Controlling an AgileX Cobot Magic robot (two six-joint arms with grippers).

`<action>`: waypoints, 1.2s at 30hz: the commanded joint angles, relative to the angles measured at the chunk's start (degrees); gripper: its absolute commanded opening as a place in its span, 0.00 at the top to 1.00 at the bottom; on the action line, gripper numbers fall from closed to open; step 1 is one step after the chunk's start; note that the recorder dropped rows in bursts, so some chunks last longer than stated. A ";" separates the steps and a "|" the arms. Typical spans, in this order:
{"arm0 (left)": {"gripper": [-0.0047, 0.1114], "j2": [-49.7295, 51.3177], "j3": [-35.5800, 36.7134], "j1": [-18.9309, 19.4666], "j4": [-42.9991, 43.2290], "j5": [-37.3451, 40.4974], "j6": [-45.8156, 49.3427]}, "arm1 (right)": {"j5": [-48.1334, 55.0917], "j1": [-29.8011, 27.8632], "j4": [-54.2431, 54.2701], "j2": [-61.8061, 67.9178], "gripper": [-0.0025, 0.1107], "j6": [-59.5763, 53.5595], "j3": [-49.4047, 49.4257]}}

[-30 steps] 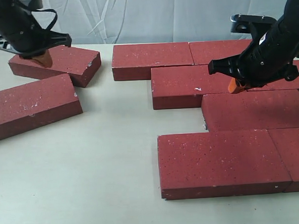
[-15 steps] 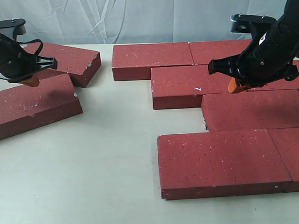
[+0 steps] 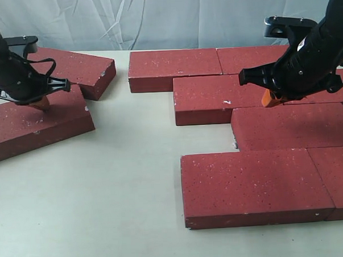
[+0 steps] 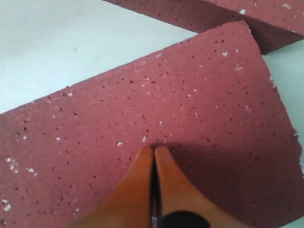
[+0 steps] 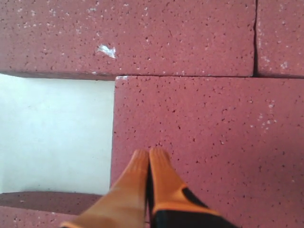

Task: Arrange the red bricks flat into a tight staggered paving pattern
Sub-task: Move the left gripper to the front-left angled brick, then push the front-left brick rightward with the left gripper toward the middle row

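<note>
On the counter (image 3: 107, 211), paved red bricks (image 3: 253, 184) step back in staggered rows at right. The right gripper (image 5: 148, 153), jaws pressed together, hangs over the second row. At left, the left gripper (image 4: 153, 149), jaws likewise closed, meets a loose angled brick (image 3: 23, 126); a second loose brick (image 3: 80, 67) lies behind.

The left gripper (image 3: 40, 102) has come away from the dark-red speckled paver brick (image 3: 80, 67) that now lies just behind it, where it hovered a second ago. It has sunk lower, and its orange fingertips (image 4: 145, 159), pressed together, now meet the top face of the other loose dark-red rough brick (image 3: 37, 123) directly beneath them.
</note>
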 commanded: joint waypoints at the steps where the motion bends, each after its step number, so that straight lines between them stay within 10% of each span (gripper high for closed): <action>1: 0.96 0.74 0.31 0.02 2.01 -0.98 1.06 | -0.34 -0.28 -0.48 0.02 0.98 -0.38 0.23; 15: 0.96 2.43 0.31 -0.80 -0.25 3.93 2.81 | -0.78 -0.28 -0.48 0.02 0.98 -0.38 0.23; 36: 0.96 2.34 4.37 -15.47 -3.89 1.90 4.76 | -0.12 -0.28 -0.48 0.02 0.98 -0.38 0.23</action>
